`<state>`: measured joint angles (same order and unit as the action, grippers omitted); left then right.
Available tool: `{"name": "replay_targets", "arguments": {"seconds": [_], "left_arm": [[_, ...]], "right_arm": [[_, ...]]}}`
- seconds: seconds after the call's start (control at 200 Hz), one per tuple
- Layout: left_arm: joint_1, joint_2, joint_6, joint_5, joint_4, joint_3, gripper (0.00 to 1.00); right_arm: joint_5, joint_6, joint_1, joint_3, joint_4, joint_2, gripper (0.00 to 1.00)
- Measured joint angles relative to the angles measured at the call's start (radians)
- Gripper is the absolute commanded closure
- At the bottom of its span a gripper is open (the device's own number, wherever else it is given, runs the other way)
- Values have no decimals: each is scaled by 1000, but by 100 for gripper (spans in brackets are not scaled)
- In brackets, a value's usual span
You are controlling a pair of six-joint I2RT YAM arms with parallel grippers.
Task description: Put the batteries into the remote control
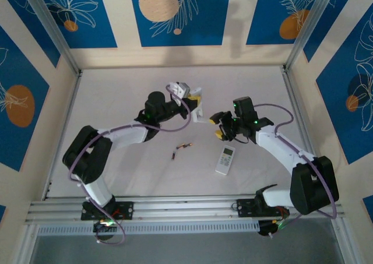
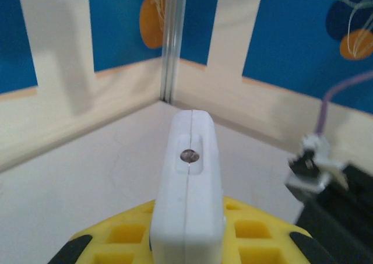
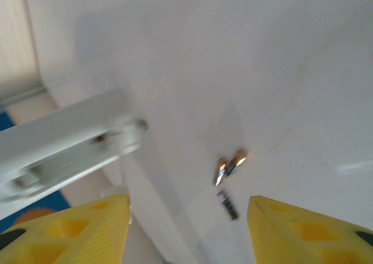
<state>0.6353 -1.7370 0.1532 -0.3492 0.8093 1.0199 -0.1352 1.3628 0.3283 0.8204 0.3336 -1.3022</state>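
Right gripper is open with nothing in it, batteries on the table below, between its jaws; I've got the left gripper clamped on the white remote.

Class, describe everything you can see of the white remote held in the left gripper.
The white remote looks like smooth plastic, two shells joined along a centre seam. Its end face has a shallow recess holding a small round shiny part. It juts lengthwise from the left gripper, clamped between the yellow fingers, apparently clear of the table.
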Motion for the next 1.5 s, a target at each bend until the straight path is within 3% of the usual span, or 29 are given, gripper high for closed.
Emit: {"name": "replay_targets", "arguments": {"seconds": [0.145,0.3,0.435,0.54,0.685,0.85,1.06,1.215,1.331,1.366,1.456,1.501], "left_arm": [[-12,-80,56,-11,97,92,100],[-23,-149,117,-39,146,134,100],[-50,-150,211,-72,143,132,100],[-76,-82,277,-85,45,119,100],[-91,66,342,-119,-122,117,100],[-91,194,391,-161,-233,119,100],[-94,216,418,-176,-344,121,100],[-94,216,439,-191,-366,121,100],[-101,220,423,-176,-378,121,100],[-101,224,415,-174,-385,121,90],[-101,245,399,-157,-431,121,49],[-103,264,391,-134,-480,122,38]], "right_arm": [[49,-18,-27,-45,56,15,39],[138,-140,-22,-55,57,88,26],[309,-489,77,-173,-180,239,9],[311,-803,123,-247,-383,287,8],[277,-1121,129,-196,-513,232,7],[192,-1325,159,-55,-541,150,13],[182,-1431,249,4,-558,106,21],[262,-1466,298,80,-523,17,52],[310,-1432,315,114,-502,-10,69],[315,-1421,320,118,-495,-11,73],[308,-1363,329,140,-455,-16,74],[313,-1320,334,166,-429,-34,74]]}}
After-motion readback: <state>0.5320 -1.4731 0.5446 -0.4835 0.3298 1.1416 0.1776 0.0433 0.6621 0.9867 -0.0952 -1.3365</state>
